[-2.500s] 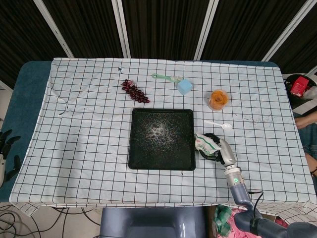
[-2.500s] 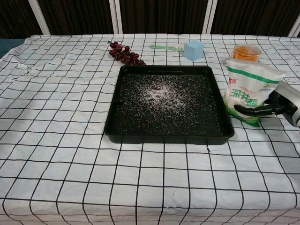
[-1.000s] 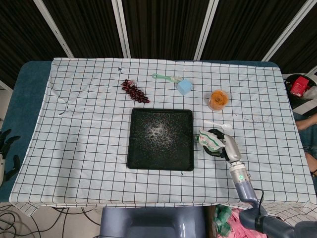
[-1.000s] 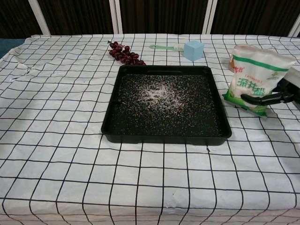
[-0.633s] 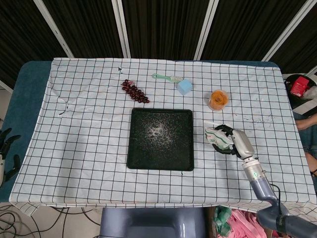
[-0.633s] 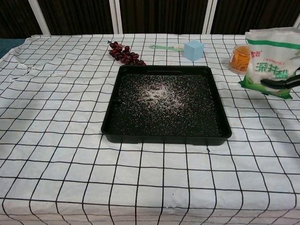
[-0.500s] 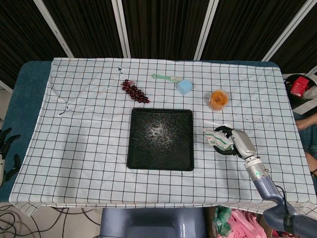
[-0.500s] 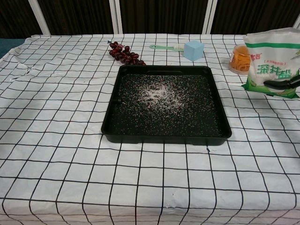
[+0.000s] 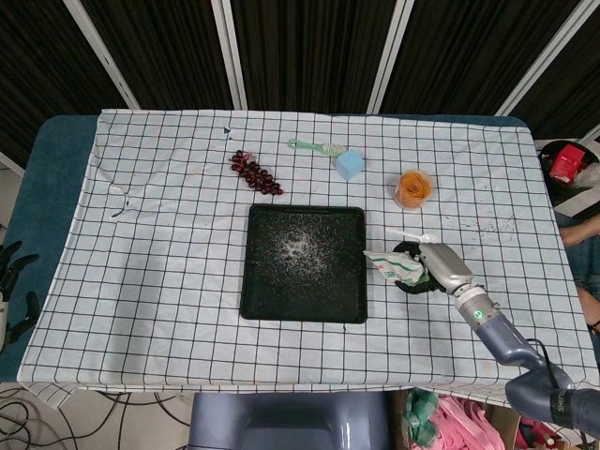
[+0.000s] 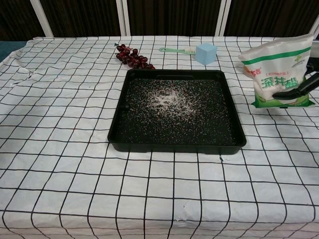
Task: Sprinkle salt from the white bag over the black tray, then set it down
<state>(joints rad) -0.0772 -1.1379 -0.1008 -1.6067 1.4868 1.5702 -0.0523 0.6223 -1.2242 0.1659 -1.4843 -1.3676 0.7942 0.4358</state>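
Note:
The black tray (image 9: 261, 300) (image 10: 115, 134) lies in the middle of the checked cloth, with white salt grains scattered over its floor. My right hand (image 9: 435, 266) (image 10: 302, 87) grips the white salt bag (image 9: 386, 266) (image 10: 279, 70), which has green stripes and printing. The bag hangs upright just right of the tray's right rim, its top leaning toward the tray. My left hand (image 9: 13, 281) hangs off the table's left edge, fingers spread and holding nothing.
Behind the tray lie a bunch of dark grapes (image 9: 255, 172) (image 10: 132, 57), a green brush (image 9: 317, 146) (image 10: 175, 50) and a blue cube (image 9: 350, 164) (image 10: 205, 53). An orange-filled cup (image 9: 412, 188) and a white spoon (image 9: 405, 234) sit right of the tray, near the bag.
The right hand lifted the bag away from the tray to the right, then brought it back left toward the tray's rim, tilting its top toward the tray. The left hand stayed still.

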